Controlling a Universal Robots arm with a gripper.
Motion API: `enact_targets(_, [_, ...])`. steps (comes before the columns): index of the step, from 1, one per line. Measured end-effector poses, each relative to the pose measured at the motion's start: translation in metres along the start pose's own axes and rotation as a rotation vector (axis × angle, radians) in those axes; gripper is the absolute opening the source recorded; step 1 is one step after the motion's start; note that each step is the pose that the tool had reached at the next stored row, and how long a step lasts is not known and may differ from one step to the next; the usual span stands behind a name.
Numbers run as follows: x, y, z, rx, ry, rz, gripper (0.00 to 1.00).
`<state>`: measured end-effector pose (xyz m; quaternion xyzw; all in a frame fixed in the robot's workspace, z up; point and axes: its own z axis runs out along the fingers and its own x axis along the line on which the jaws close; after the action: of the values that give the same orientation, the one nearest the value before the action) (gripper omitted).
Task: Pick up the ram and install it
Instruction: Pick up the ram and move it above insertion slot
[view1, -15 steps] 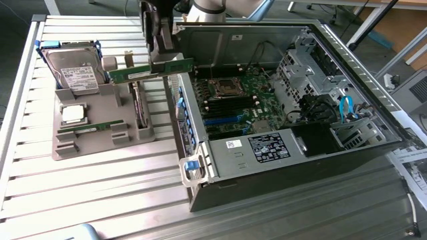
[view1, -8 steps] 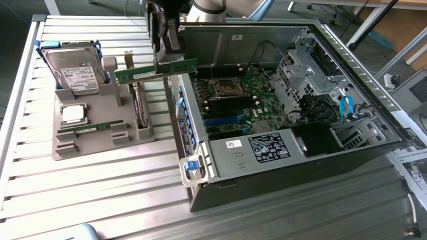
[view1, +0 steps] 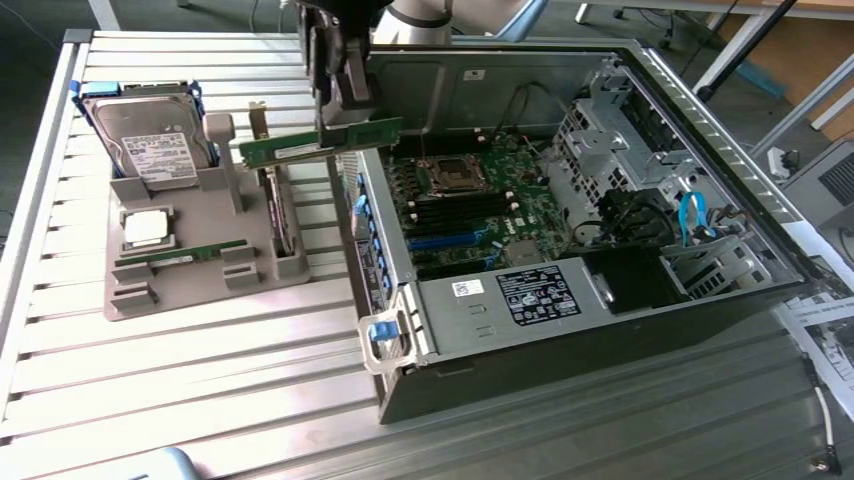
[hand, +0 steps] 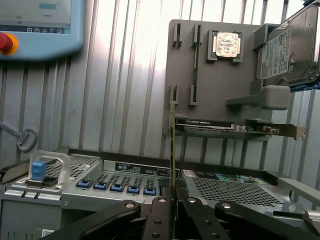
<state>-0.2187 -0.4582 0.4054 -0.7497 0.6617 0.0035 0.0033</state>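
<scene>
Middle of ram (view1: 280, 150) hidden behind pincer (view1: 343, 115); hard drive (hand: 287, 50), pendant (hand: 40, 35) cut off at wrist-view edges.

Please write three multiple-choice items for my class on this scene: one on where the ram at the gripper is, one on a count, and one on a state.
1. Where is the ram at the gripper?
A. Lying in the gray holder tray
B. In the air, about where the tray and the open computer case meet
C. Seated deep inside the case

2. How many ram sticks lie in the tray?
A. None
B. One
C. Three

3. What state is the gripper in?
A. Open, touching nothing
B. Shut on the ram
C. Shut on the tray's rim

Answers:
1 B: the stick hangs level, clear of both tray and case.
2 B: a single second stick rests in the tray's slots.
3 B: in the wrist view the fingers meet on the stick's edge.
</scene>
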Motion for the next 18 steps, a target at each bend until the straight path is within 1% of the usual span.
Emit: enact_targets(18, [0.002,-0.0151,0.0022,0.0000,0.0001,0.000,0.14])
